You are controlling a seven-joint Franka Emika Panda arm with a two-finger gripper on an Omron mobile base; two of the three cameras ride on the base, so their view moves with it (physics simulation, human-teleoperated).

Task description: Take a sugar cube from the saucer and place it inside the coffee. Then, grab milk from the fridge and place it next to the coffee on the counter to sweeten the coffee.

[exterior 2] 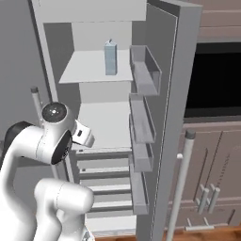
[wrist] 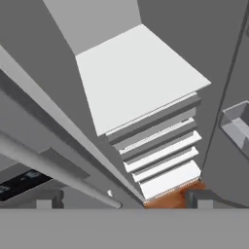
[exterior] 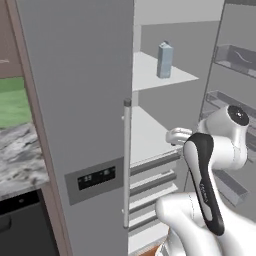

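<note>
The fridge (exterior: pixel 75 100) stands with its right door (exterior 2: pixel 183 94) swung open and its left door shut. The milk (exterior: pixel 165 60), a pale blue-grey carton, stands upright on the upper white shelf (exterior 2: pixel 89 70), also seen as the milk (exterior 2: pixel 111 57) from the right. My gripper (exterior: pixel 173 136) (exterior 2: pixel 84 135) hovers at the front of the middle shelf (wrist: pixel 136 73), well below the milk. Its fingertips (wrist: pixel 44 199) stand wide apart, open, with nothing between them. The counter (exterior: pixel 17 155) lies left of the fridge. The coffee, saucer and sugar cube are out of view.
The shut left door carries a vertical bar handle (exterior: pixel 127 165) and a dark display panel (exterior: pixel 96 178). Grey bins (exterior 2: pixel 141 122) line the open door. Drawer fronts (wrist: pixel 160 151) stack under the middle shelf. A black appliance (exterior 2: pixel 216 80) and brown cabinets (exterior 2: pixel 207 174) sit right of the fridge.
</note>
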